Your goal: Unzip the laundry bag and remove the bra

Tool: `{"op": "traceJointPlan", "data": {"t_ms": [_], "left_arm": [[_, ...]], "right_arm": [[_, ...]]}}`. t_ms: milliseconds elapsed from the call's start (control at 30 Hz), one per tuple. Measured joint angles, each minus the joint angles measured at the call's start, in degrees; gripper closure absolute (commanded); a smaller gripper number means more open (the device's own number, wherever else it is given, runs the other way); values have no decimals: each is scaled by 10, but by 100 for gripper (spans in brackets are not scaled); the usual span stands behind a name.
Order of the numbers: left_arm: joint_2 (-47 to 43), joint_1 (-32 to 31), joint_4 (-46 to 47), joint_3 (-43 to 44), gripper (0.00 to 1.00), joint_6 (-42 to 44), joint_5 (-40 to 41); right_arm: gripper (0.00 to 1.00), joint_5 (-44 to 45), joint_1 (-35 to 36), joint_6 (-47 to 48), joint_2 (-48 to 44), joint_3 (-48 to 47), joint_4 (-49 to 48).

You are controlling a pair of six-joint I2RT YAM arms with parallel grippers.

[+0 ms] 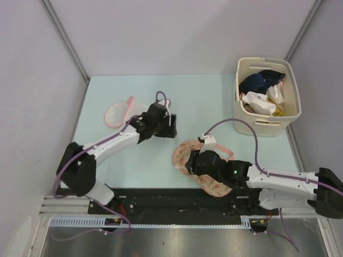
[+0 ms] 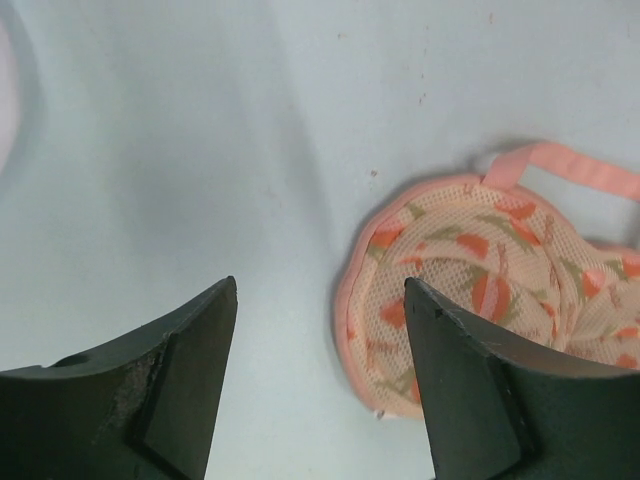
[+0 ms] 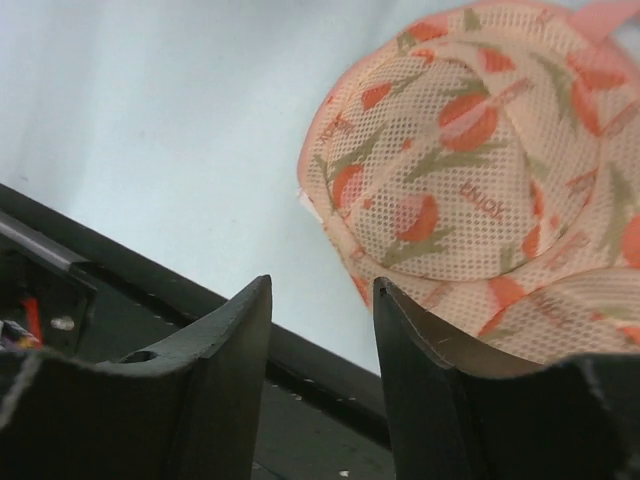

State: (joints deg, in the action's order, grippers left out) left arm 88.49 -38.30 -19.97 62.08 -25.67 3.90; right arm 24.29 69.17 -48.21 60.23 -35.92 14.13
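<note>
The laundry bag (image 1: 184, 153) lies flat near the table's front edge, cream-peach mesh with an orange print and pink edging. It looks closed. In the left wrist view the bag (image 2: 470, 280) lies to the right, with its pink loop (image 2: 565, 168) at the far side. In the right wrist view the bag (image 3: 480, 170) fills the upper right. My left gripper (image 1: 171, 128) (image 2: 320, 282) is open and empty, above bare table just left of the bag. My right gripper (image 1: 194, 165) (image 3: 323, 280) is open and empty over the bag's near edge. The bra is hidden.
A cream basket (image 1: 267, 124) holding white and navy garments stands at the back right. A white round cloth piece with a pink edge (image 1: 117, 113) lies at the back left. The black rail of the table's front edge (image 3: 120, 270) runs just beneath my right gripper.
</note>
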Motion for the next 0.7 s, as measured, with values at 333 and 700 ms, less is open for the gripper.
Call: {"op": "traceJointPlan", "data": {"t_ms": [333,700], "left_arm": [[-160,102,-66,-102,27,-2,-33],[-169,115,-94,-103,28,-13,-33]], "right_arm": [[48,85,103,199,209,-119,61],[55,123,101,299,375,-176,-6]]}}
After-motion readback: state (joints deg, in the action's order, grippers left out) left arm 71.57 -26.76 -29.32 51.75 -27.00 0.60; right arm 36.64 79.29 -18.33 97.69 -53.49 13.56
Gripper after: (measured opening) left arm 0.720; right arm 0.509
